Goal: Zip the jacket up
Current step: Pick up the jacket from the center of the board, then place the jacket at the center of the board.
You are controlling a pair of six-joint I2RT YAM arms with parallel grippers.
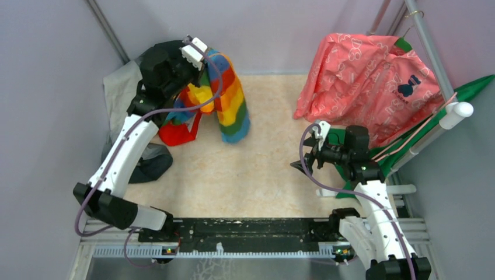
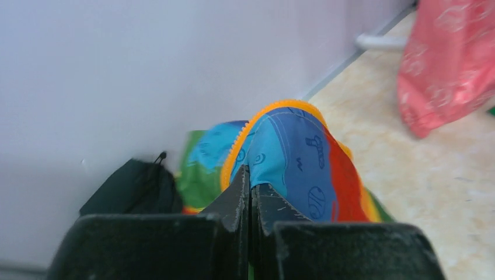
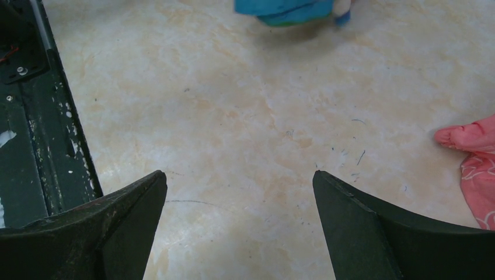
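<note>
Left arm [image 1: 125, 149]: extended far-left, jaws clamped on jacket [image 2: 297, 157].
Right arm [image 1: 373, 201]: bent over bench [image 3: 233, 105], jaws wide.

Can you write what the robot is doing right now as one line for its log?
left hand: shut on jacket at orange zipper edge | right hand: open, empty, above table | jacket front: unzipped

one rainbow jacket [image 1: 230, 99]; one pink garment [image 1: 362, 76]; one grey-black jacket [image 1: 117, 96]; two tools: left tool [image 2: 251, 186], right tool [image 3: 238, 173].
</note>
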